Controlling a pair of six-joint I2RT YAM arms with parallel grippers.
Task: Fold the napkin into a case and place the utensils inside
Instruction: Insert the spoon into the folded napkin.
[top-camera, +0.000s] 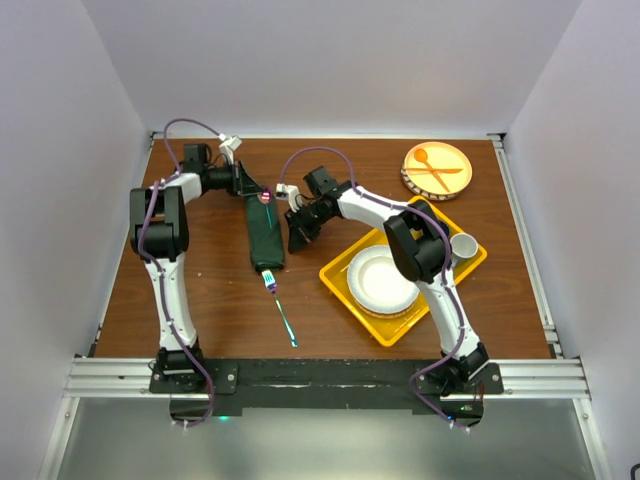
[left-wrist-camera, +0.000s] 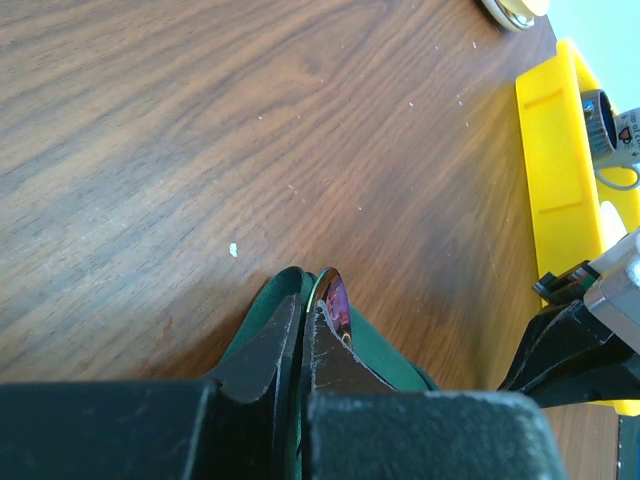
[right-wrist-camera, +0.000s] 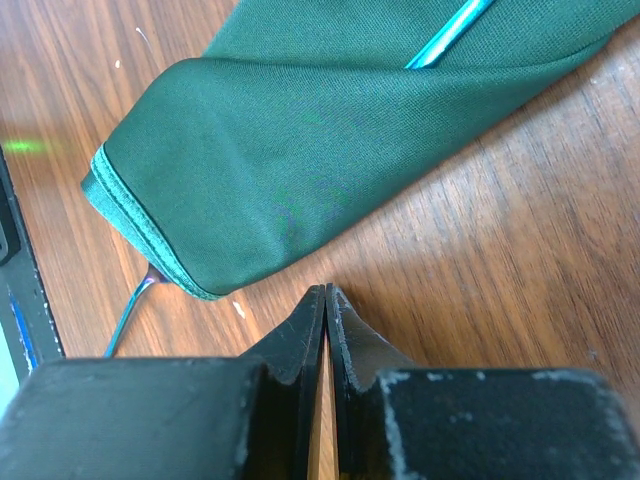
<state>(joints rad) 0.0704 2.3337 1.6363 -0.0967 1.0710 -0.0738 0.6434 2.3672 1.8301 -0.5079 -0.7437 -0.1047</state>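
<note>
Shows a narrow dark green case (top-camera: 265, 235) lying flat on the wooden table (top-camera: 200, 290) between the two arms, long axis running from far to near. At the far end, left end effector (left-wrist-camera: 306, 318) closed, fingertips pinched on the cloth edge, with the purple-tinted bowl of the iridescent spoon (left-wrist-camera: 337, 300) standing right against them; cannot tell whether the bowl itself sits in the pinch. In the right wrist view, a teal strip of the spoon's handle lying in a fold of the case. At the near end, head of the matching fork (top-camera: 281, 308) lying in the open just past the cloth, handle trailing toward the near edge of the table and angled slightly right. Right end effector (right-wrist-camera: 326, 300) empty, fingers pressed together, poised over bare wood just beside the right flank of the case, apart from the cloth. Further right, a yellow tray (top-camera: 350, 298) holding stacked white plates (top-camera: 380, 280), a pale cup (top-camera: 465, 245) at its right corner. Near the far right corner of the table, a round plate (top-camera: 408, 178) carrying a crossed orange spoon and fork (top-camera: 435, 168).
</note>
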